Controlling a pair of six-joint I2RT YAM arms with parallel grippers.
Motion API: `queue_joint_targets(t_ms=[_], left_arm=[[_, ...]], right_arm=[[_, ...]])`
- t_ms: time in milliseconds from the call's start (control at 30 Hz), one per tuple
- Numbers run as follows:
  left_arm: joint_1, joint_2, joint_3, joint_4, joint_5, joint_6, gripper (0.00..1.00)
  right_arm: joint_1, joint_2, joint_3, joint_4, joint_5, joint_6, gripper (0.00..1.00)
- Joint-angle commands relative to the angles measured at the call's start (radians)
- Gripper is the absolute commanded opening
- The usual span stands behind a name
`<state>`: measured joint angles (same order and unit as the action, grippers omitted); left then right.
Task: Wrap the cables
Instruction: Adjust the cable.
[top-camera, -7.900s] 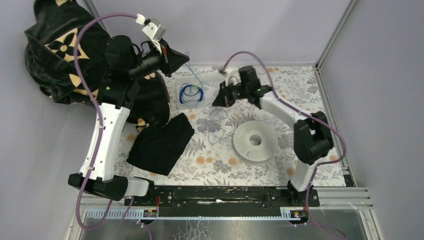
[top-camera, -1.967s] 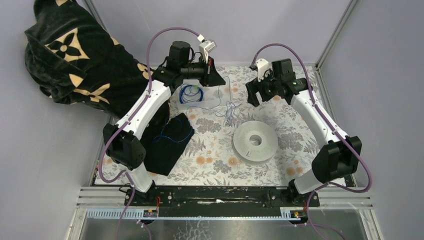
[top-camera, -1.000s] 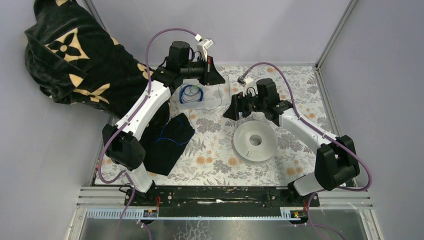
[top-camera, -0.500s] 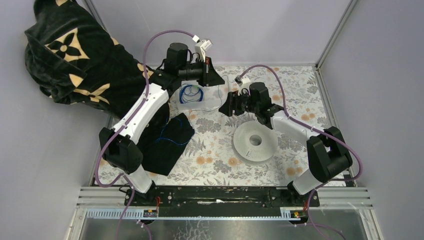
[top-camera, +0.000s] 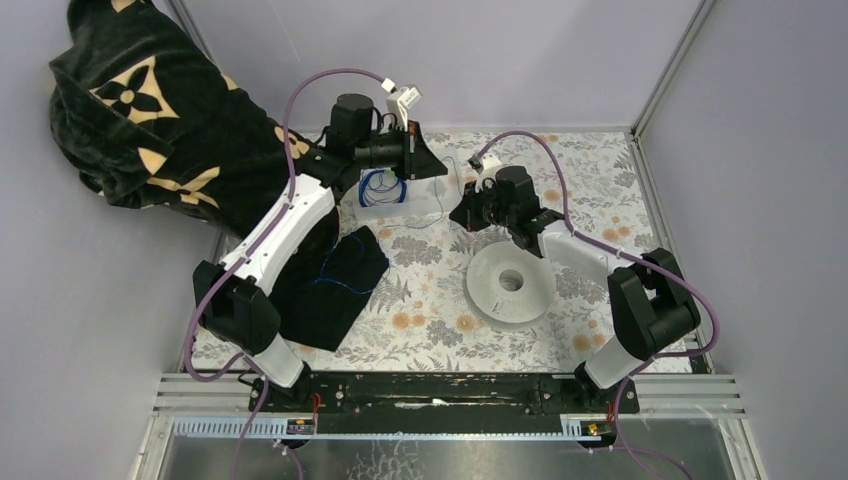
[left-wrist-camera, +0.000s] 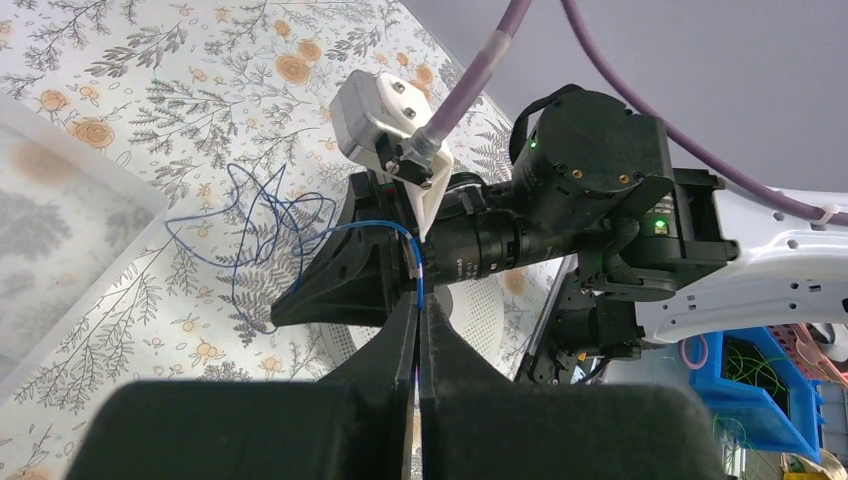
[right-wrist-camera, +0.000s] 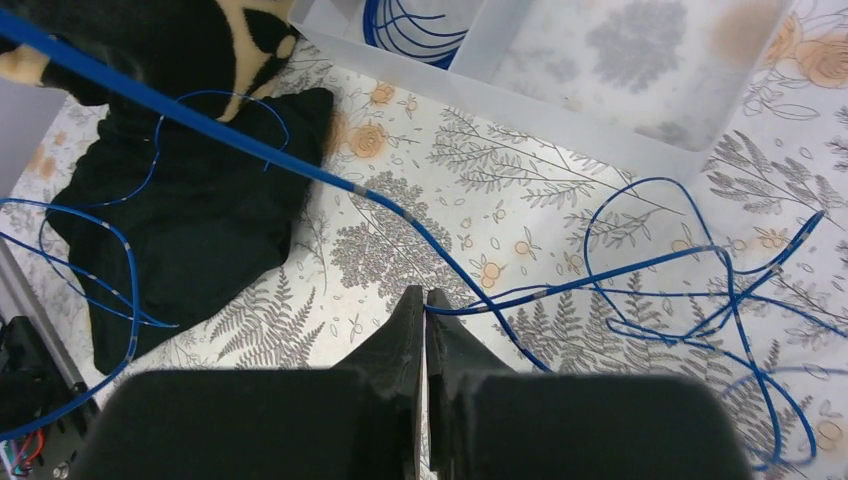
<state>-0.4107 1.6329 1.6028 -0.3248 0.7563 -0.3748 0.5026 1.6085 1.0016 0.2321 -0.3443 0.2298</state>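
Cables (right-wrist-camera: 200, 118) sit in three places: a coil in the clear tray (top-camera: 425, 197), a loose tangle on the flowered worktop (top-camera: 430, 322) just beside it, and a strand trailing over the black cloth (top-camera: 310, 300). The left jaws and the right jaws are each pressed fully together on a thin blue strand. A hard pull could make the hair-fine wire slip out or snap. The trailing length may also snag on the cloth or tighten the tangle into a knot.

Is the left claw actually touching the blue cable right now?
Touching. The left wrist view shows the blue cable running out from between the shut fingertips of the left claw.
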Motion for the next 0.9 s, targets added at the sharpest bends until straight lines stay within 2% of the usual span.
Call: queue_joint_targets(t_ms=[0, 200, 433, 667, 867], left_arm=[[0.011, -0.047, -0.015, 0.073, -0.042, 0.003, 0.0], [0.103, -0.091, 0.018, 0.011, -0.14, 0.1, 0.0], [0.256, -0.111, 0.109, -0.18, -0.292, 0.364, 0.0], [0.354, -0.155, 0.135, -0.244, -0.427, 0.533, 0.0], [0.396, -0.184, 0.128, -0.215, -0.517, 0.587, 0.0]], right_arm=[[0.0, -0.099, 0.051, -0.047, 0.06, -0.131, 0.0], [-0.047, -0.236, 0.094, -0.319, 0.13, -0.38, 0.0], [-0.273, -0.329, 0.214, -0.573, 0.096, -0.468, 0.0], [-0.501, -0.264, 0.391, -0.72, 0.089, -0.529, 0.0], [-0.671, -0.16, 0.517, -0.74, 0.105, -0.539, 0.0]])
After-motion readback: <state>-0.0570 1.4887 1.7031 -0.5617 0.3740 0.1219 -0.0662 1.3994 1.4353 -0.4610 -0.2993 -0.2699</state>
